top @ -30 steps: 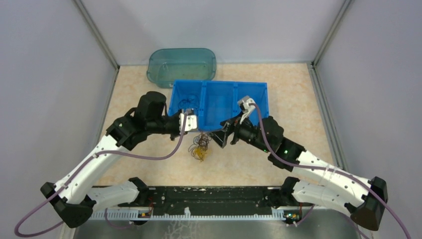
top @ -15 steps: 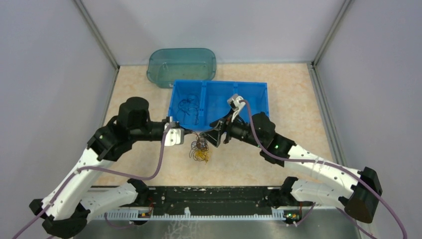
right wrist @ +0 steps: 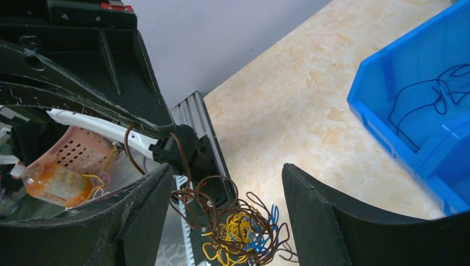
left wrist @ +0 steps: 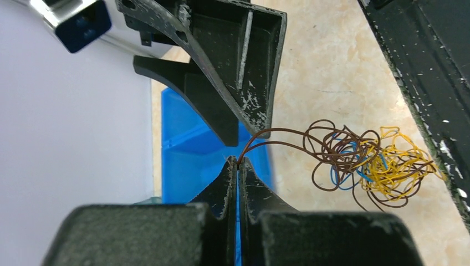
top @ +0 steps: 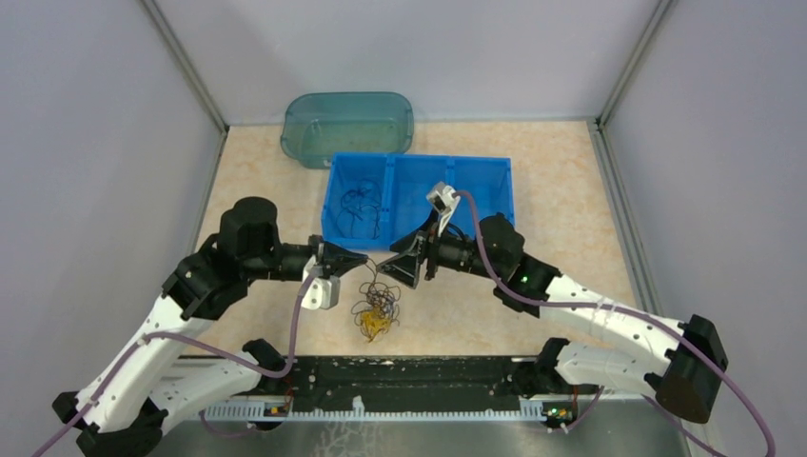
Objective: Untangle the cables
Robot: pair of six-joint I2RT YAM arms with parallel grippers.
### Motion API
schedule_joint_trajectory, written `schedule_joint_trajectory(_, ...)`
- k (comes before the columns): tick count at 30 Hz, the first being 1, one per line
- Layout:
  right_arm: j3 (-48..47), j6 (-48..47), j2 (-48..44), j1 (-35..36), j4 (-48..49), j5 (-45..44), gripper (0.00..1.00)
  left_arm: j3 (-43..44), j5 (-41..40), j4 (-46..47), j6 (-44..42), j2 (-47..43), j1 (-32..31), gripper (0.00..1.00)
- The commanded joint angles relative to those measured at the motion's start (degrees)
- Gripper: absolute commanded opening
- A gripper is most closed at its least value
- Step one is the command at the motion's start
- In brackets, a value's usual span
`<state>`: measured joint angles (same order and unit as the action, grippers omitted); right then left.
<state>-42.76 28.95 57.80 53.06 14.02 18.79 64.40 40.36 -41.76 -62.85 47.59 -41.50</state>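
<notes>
table: marble-look top [top: 533, 286], with all the action near its front middle
blue bin: three-compartment tray [top: 419, 159] toward the back; a few loose dark cables [top: 362, 205] are lying in its left compartment
teal tub: see-through thing [top: 305, 133] behind the bin, not involved
left gripper: [left wrist: 238, 165] jaws pressed right together, pinching one brown wire [left wrist: 277, 133] at the very tips
right gripper: [right wrist: 221, 183] fingers spread wide, nose to nose with the left one and sitting around that same strand, but not biting on anything
clump: messy ball [left wrist: 366, 160] of brown, yellow and blue loops trailing off the pinched wire, just in front of the bin and between the two arms; can't tell if its bottom touches the table
handling, my guess: basically weightless, floppy with a bit of spring. It's thin and slick, so it'll slip out unless it's caught right at the fingertips. The loops snag each other, so a hard yank probably just tightens the knot.
where to grab: I'd put the right one on the brown strand near the left pinch, or on a loose outer yellow loop, never the dense middle
</notes>
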Motion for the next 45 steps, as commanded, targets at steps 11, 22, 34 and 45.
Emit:
schedule_joint_trajectory(11,-2.1,3.2,4.6,-0.2,8.8,2.9,0.71,-0.6,3.4,5.0,-2.5,-0.3,-0.4,0.0)
schedule_joint_trajectory(22,-5.8,0.3,12.8,3.9,9.2,-4.1,0.68,4.3,4.7,11.4,9.9,3.1,-0.5,0.0)
schedule_joint_trajectory(34,3.3,1.4,15.8,5.8,14.6,-9.9,0.63,16.8,3.8,19.9,21.0,7.2,-0.5,0.0)
schedule_joint_trajectory(45,10.2,4.0,15.8,5.8,18.8,-12.8,0.63,31.0,2.1,26.2,23.2,11.9,-0.5,0.0)
